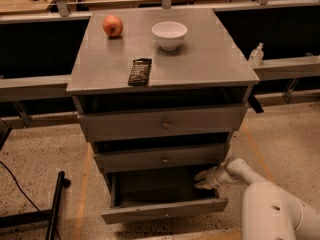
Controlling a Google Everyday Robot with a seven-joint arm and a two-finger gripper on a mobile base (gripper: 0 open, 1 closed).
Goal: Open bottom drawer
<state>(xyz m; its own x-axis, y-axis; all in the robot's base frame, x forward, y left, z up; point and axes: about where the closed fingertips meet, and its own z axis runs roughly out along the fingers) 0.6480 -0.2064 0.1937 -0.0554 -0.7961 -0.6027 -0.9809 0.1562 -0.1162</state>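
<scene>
Camera view: one cabinet [210,59] with three grey drawers is seen at the centre of the frame. The top drawer [130,124] and the middle drawer [130,160] are pushed in. The bottom drawer [165,211], at the lower centre, is pulled out, and its dark inside is exposed. One gripper [200,180] is placed inside that drawer at its right edge, just under the middle drawer. Its jaws are seen slightly spread, and nothing is seen pinched between them. One white arm [280,214] fills the lower right corner.

On the cabinet top one apple [113,26], one white bowl [169,34] and one dark packet [140,71] are laid well apart, the packet near the front edge. One bottle [255,55] is set on the rail at the right. Open floor [40,154] is left at the left of the cabinet, bounded by one black pole [56,204] at the lower left.
</scene>
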